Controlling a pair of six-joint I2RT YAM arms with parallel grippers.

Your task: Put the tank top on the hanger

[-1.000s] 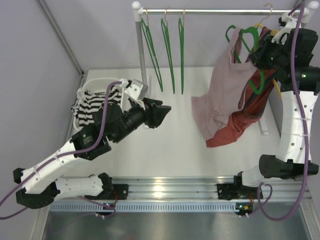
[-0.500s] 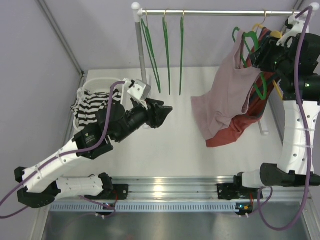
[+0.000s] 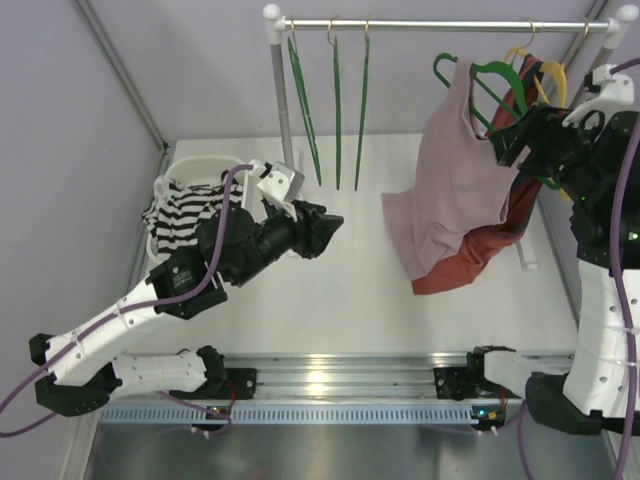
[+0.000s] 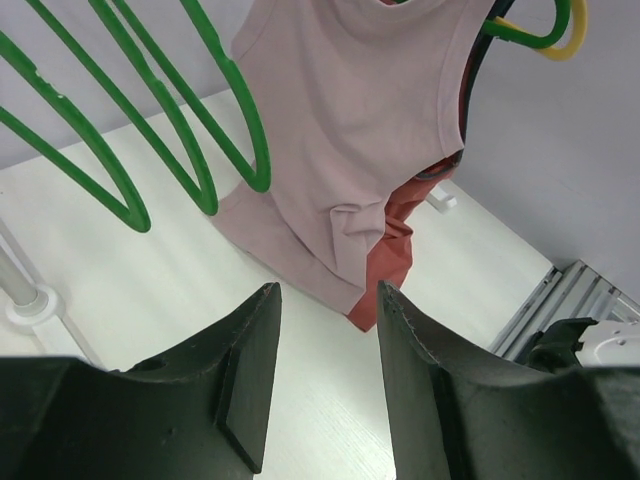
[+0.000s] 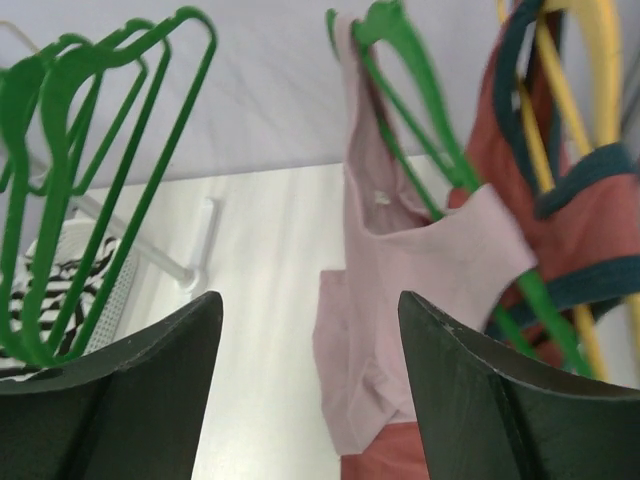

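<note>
- Pink tank top (image 3: pixel 455 170) hangs at upper right, draped on the green hanger (image 3: pixel 497 70).
- Right gripper (image 5: pixel 310 310) sits just beside it, jaws wide, gripping nothing.
- Left gripper (image 4: pixel 327 295) at centre-left, jaws apart, nothing held.

Bright, even overhead light floods the white table (image 3: pixel 340 290) in the top view, throwing only faint, soft shadows; a hot glare spot burns on the metal rail (image 3: pixel 320 385) at the near edge. The left wrist view is crisp. In the right wrist view the hanger (image 5: pixel 437 150) and tank top (image 5: pixel 400 300) are smeared by blur.
</note>
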